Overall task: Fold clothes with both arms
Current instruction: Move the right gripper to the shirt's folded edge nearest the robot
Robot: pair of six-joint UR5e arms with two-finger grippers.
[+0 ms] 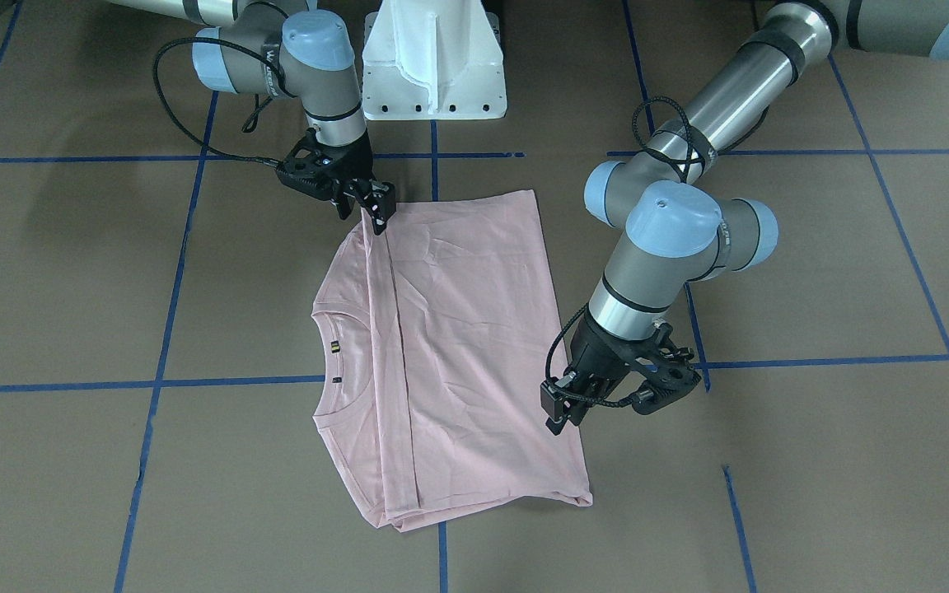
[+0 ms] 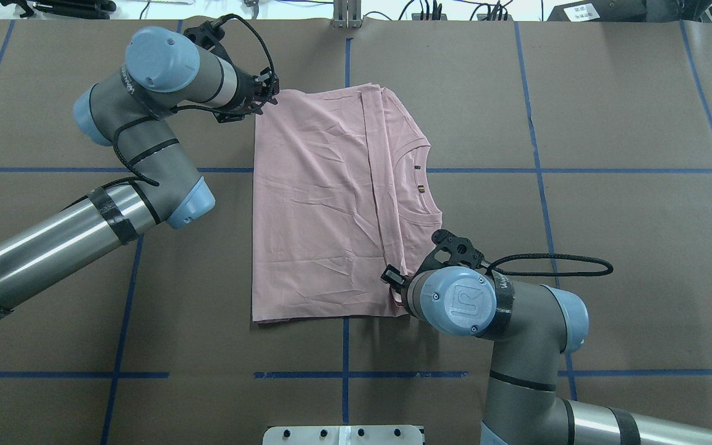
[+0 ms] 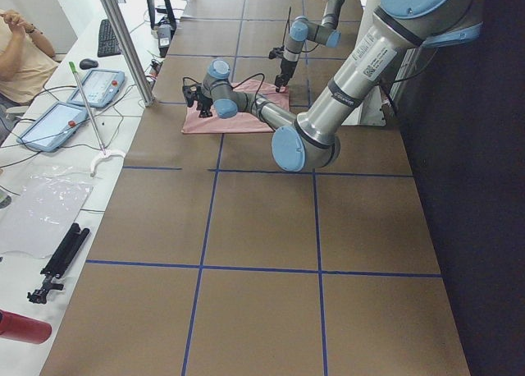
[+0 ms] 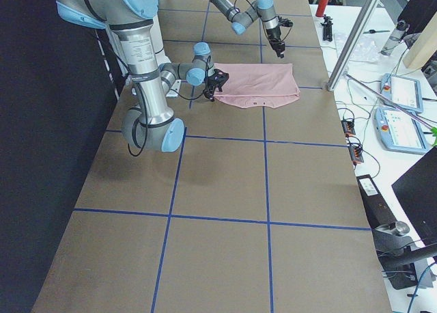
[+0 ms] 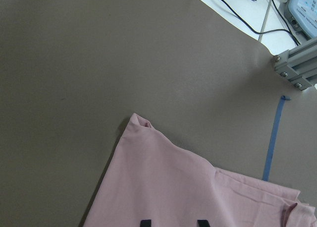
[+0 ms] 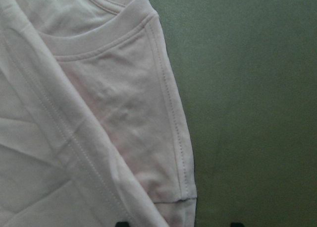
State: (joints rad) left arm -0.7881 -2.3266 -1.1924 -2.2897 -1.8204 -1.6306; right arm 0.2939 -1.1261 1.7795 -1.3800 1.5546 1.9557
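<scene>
Where one shirt (image 1: pixel 474 329) lies folded on the desk (image 1: pixel 812 494), left hand (image 2: pixel 269 96) and right hand (image 1: pixel 377 216), both spread, flank opposite corners; one pedestal (image 1: pixel 433 58).

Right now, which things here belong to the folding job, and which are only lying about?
Job: T-shirt, left tool, right tool.
Lying about: white base, keyboard, plastic bag.

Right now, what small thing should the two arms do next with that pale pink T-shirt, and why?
Probably close on the cloth: the pale pink short-sleeved T-shirt lies flat, partly folded, and the left gripper and right gripper sit open at its edges, holding nothing.
</scene>
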